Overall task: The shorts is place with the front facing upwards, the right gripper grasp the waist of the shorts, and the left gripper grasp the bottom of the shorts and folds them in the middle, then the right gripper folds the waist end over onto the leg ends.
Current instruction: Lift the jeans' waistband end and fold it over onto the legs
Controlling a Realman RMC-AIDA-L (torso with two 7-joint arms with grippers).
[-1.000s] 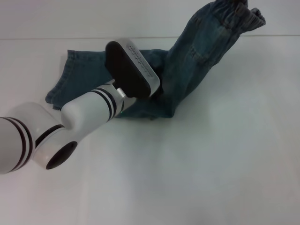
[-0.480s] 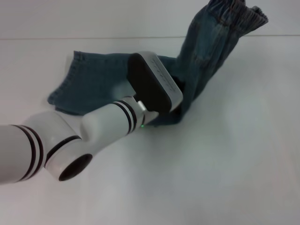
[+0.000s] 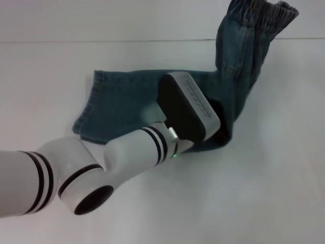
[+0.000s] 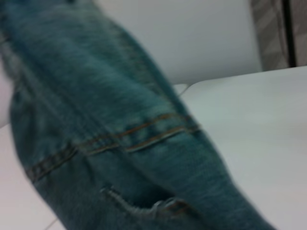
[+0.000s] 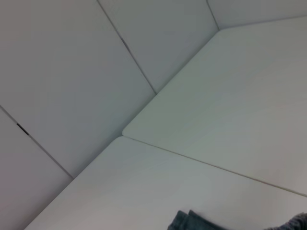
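The blue denim shorts (image 3: 127, 104) lie across the table with the leg ends (image 3: 87, 109) to the left. The crinkled waist of the shorts (image 3: 261, 12) is lifted high at the top right, and the cloth rises to it from the table. The right gripper is above the head view's top edge and out of sight; its wrist view shows only a scrap of denim (image 5: 192, 221). My left gripper (image 3: 221, 133) reaches in from the lower left, its black and grey body lying over the shorts at their near edge, where the cloth turns upward. The left wrist view is filled with denim and tan stitching (image 4: 144, 134).
The white table (image 3: 264, 193) spreads all round the shorts, with a seam line (image 3: 101, 41) across the back. My white left forearm (image 3: 76, 178) crosses the lower left of the head view. Pale wall panels (image 5: 72, 72) show in the right wrist view.
The left gripper has moved right and nearer, and the shorts have slid right with it. The lifted waist has also shifted to the right.
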